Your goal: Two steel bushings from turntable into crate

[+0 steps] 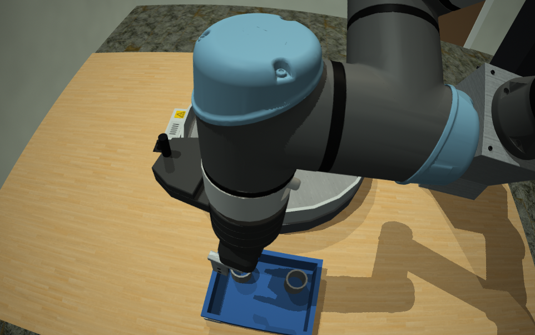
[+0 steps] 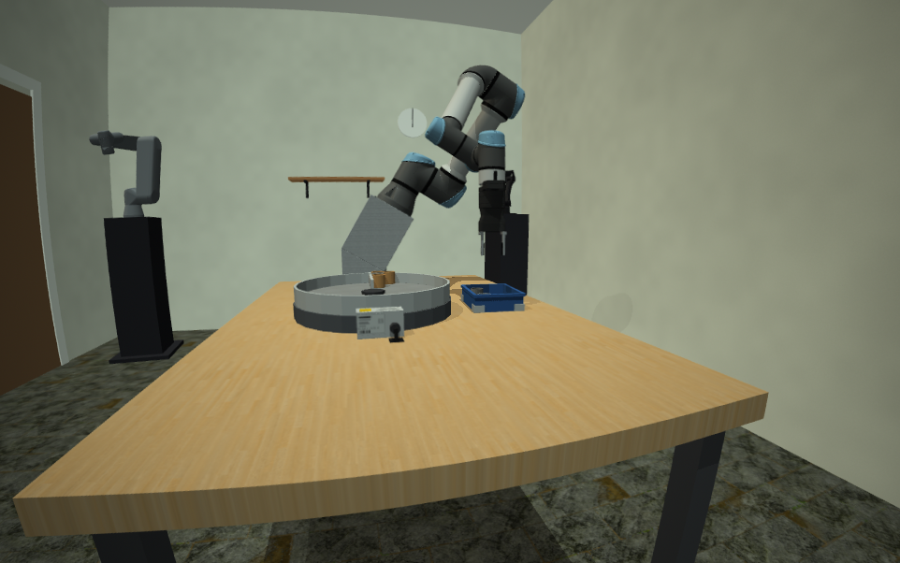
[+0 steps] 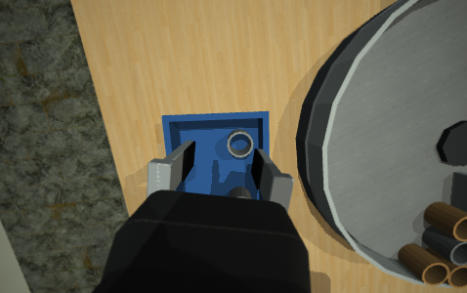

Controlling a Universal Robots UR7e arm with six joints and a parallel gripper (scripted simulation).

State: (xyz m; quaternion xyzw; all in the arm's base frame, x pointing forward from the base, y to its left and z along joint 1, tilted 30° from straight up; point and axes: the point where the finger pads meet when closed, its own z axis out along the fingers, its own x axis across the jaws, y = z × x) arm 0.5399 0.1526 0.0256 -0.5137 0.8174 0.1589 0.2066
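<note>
And there it is, the black two-finger gripper (image 1: 233, 272) (image 2: 492, 253) (image 3: 224, 156) hangs above the blue rectangular crate (image 1: 272, 318) (image 2: 495, 304) (image 3: 215, 117), fingers spread wide, grasping nothing! Two short grey steel bushings (image 1: 296, 281) (image 3: 239, 144) stand inside, apart from each other. Over on the round grey turntable (image 1: 327, 203) (image 2: 371, 305) (image 3: 328, 161), copper-coloured cylindrical bushings (image 2: 377, 280) (image 3: 423, 264) lie beside a grey one (image 3: 442, 244).

the hand (image 2: 493, 244) hangs open above the blue crate (image 2: 493, 300). copper-coloured bushings (image 2: 382, 279) stand inside the round turntable (image 2: 371, 302), which sits near the crate on the wooden counter (image 2: 398, 411).
</note>
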